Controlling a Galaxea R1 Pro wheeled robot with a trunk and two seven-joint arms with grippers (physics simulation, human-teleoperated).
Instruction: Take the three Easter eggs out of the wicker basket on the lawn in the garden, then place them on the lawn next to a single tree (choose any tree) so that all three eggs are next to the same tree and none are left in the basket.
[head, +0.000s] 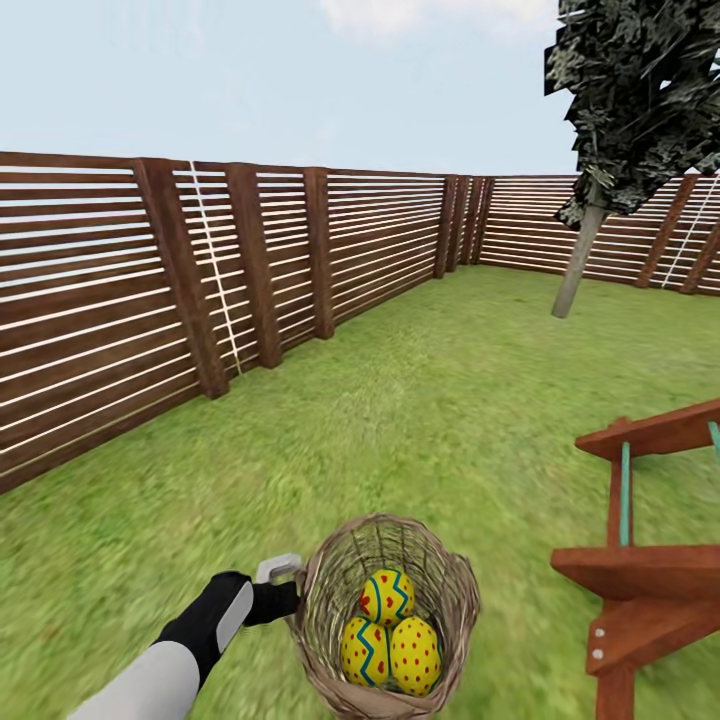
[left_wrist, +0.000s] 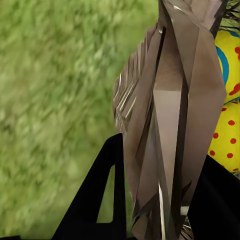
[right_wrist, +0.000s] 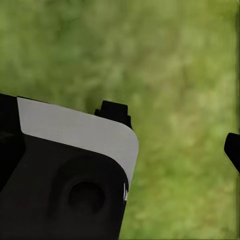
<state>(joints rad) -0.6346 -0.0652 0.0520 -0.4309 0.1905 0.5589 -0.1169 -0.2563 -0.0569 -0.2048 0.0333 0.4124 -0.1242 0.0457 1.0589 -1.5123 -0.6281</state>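
Tan-brown wicker basket (head: 385, 620) with all three yellow dotted Easter eggs (head: 388, 632) inside is clamped at its rim by the left gripper (head: 285, 590), near on the lawn (head: 420, 400). Looks like it's being hauled whole; next, head far right to the pale-trunked tree (head: 585, 245). Right gripper (right_wrist: 175, 132) is spread apart over grass.

The wide flat lawn of mottled green grass (head: 420, 400) runs to a brown slatted wooden fence (head: 150, 290) along its left and far edges. A tree with a pale grey-beige bare trunk and dark green crown (head: 580, 262) stands far right. A red-brown wooden frame structure (head: 640, 580) stands near right.
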